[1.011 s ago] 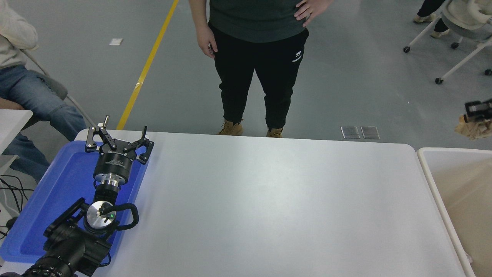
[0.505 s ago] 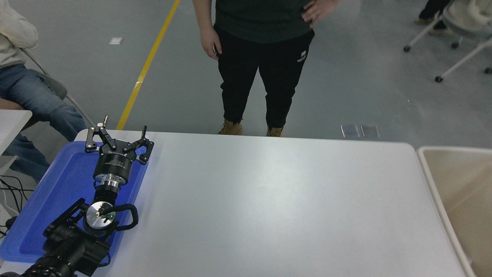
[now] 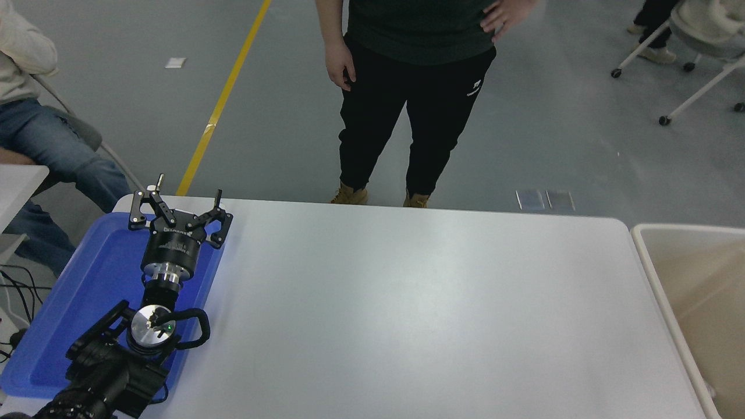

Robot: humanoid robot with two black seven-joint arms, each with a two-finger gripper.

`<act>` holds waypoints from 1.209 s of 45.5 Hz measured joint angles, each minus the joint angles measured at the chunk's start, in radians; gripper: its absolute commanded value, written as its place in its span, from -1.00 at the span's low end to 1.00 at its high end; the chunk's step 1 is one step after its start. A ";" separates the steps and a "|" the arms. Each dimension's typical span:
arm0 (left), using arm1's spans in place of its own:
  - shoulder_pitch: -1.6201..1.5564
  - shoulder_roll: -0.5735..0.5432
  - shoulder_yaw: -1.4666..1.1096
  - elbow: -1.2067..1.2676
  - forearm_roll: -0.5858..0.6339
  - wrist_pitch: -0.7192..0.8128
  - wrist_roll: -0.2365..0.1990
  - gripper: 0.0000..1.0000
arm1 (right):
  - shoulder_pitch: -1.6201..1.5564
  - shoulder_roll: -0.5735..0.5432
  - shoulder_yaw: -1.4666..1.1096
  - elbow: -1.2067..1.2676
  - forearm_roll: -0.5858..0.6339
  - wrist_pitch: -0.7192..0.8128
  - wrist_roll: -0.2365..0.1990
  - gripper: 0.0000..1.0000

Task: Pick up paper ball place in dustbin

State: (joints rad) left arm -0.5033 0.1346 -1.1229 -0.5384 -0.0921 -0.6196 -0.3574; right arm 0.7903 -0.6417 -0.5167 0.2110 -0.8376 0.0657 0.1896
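The dustbin (image 3: 640, 250) stands at the table's right end, with a thick white rim and beige inside. The paper ball is out of view. My right gripper and arm are out of view too. My left gripper (image 3: 180, 201) is parked at the lower left over the blue tray, open and empty, its fingers spread.
A shallow blue tray (image 3: 70, 297) lies at the table's left end under the left arm. A person in dark clothes (image 3: 407, 87) stands at the far edge. Another person sits at the far left (image 3: 41, 128). Wheeled chairs stand at the top right (image 3: 698, 46).
One second ago my right gripper held the paper ball at the right edge above the dustbin; both have since left the view. The standing person has shifted to the right.
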 measured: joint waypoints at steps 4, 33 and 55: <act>0.000 0.000 0.000 0.000 0.000 0.000 0.000 1.00 | -0.032 0.025 0.007 -0.020 0.025 -0.023 0.000 -1.00; -0.001 0.000 0.000 0.000 0.000 0.000 0.000 1.00 | -0.127 0.087 0.013 -0.060 0.133 -0.092 -0.002 1.00; -0.001 0.000 0.000 0.000 0.000 0.000 0.000 1.00 | -0.101 0.077 0.089 -0.030 0.164 -0.095 0.001 1.00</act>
State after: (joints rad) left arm -0.5047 0.1350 -1.1229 -0.5384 -0.0920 -0.6191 -0.3574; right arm 0.6892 -0.5643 -0.4280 0.1810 -0.6734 -0.0293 0.1905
